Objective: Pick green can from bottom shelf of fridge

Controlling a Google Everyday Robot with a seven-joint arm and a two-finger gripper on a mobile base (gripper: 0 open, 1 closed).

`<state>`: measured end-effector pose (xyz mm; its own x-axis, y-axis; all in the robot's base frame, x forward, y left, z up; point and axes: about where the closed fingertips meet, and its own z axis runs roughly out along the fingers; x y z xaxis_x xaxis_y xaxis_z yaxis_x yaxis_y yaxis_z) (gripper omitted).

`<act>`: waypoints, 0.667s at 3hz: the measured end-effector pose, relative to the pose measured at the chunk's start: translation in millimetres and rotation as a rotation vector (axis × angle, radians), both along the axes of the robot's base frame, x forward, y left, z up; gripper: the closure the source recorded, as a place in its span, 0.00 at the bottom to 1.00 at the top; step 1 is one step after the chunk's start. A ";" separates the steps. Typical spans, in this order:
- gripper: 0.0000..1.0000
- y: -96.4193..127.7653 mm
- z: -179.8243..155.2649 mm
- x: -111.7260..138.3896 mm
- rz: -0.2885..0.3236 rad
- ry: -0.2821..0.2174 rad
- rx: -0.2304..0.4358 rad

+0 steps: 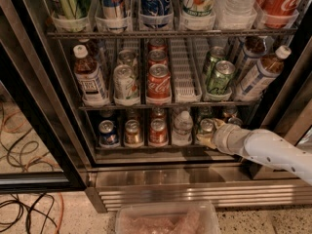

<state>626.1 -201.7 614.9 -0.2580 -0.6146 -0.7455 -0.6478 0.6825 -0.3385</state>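
Green can [206, 126]: you see it standing up on the bottom shelf [146, 148] of the fridge [195, 191], at about 4 o'clock from the middle of your view, with its silver top showing.
Claw [208, 139]: it is right up against that can, at the can's 4 o'clock side. You cannot tell if it is open or closed.
Arm [273, 152]: white, it comes in from the right edge at 4 o'clock and points toward 10 o'clock.
Same row: going toward 9 o'clock you find a clear bottle [183, 126], a red can [158, 130], a brown-orange can [132, 132] and a blue can [107, 133], each in its own lane.
Shelf above: at 12 o'clock from the dark can sit two brighter green cans [220, 76], one behind the other.
Floor: a see-through plastic tub [165, 218] lies at 6 o'clock, and cables [19, 208] lie at 8 o'clock.
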 end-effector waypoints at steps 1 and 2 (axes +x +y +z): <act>1.00 -4.0 4.3 -1.2 -0.013 -0.017 0.054; 1.00 -17.0 14.9 -8.2 -0.056 -0.044 0.130</act>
